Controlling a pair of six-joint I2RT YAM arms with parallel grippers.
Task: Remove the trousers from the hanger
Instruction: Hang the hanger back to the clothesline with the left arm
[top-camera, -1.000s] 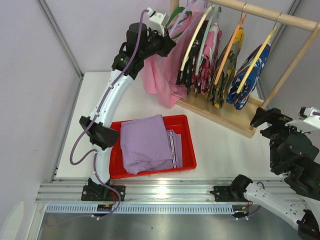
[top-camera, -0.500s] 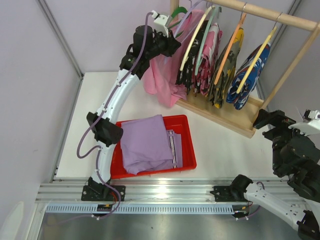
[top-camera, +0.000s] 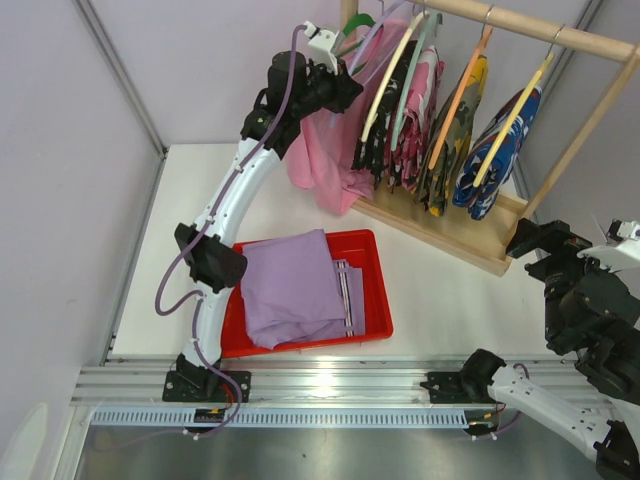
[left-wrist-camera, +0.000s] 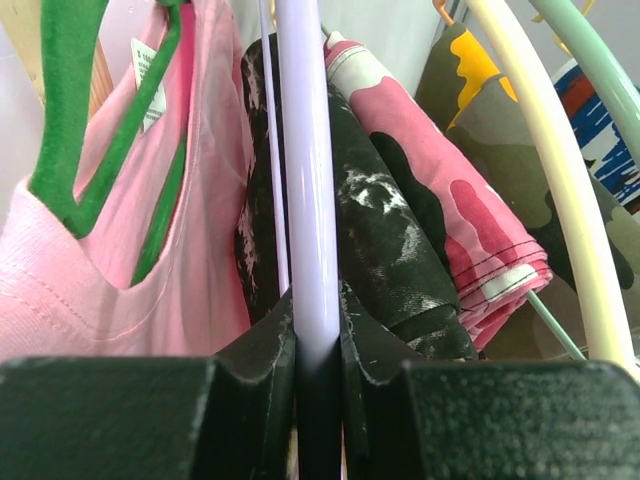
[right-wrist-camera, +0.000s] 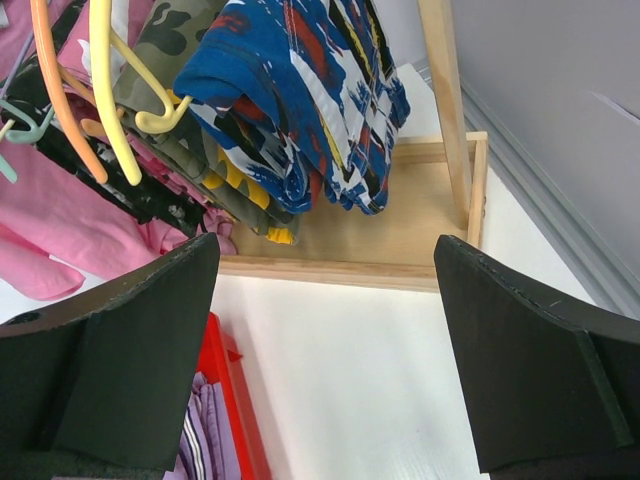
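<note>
The pale lavender trousers (top-camera: 295, 288) lie folded in the red tray (top-camera: 378, 300); a corner of them shows in the right wrist view (right-wrist-camera: 205, 440). The black white-speckled trousers (top-camera: 372, 135) hang on the rack, draped behind a lavender hanger (left-wrist-camera: 305, 150). My left gripper (left-wrist-camera: 318, 335) is shut on that hanger's bar, high at the rack's left end (top-camera: 335, 85). The speckled trousers (left-wrist-camera: 385, 225) hang just beyond its fingers. My right gripper (right-wrist-camera: 325, 330) stands open over the table at the right (top-camera: 545, 240), holding nothing.
A wooden rack (top-camera: 470, 245) holds a pink shirt (top-camera: 325, 160) on a green hanger (left-wrist-camera: 70, 110), pink and green camouflage garments (top-camera: 445, 140) and a blue-red-white patterned garment (top-camera: 495, 150). Cream (left-wrist-camera: 560, 200) and mint hangers crowd to the right. Walls stand close on the left and behind.
Over the last second my left arm shifted slightly right toward the rack with the hanger in its grip, then barely moved. The right arm drifted slightly right.
</note>
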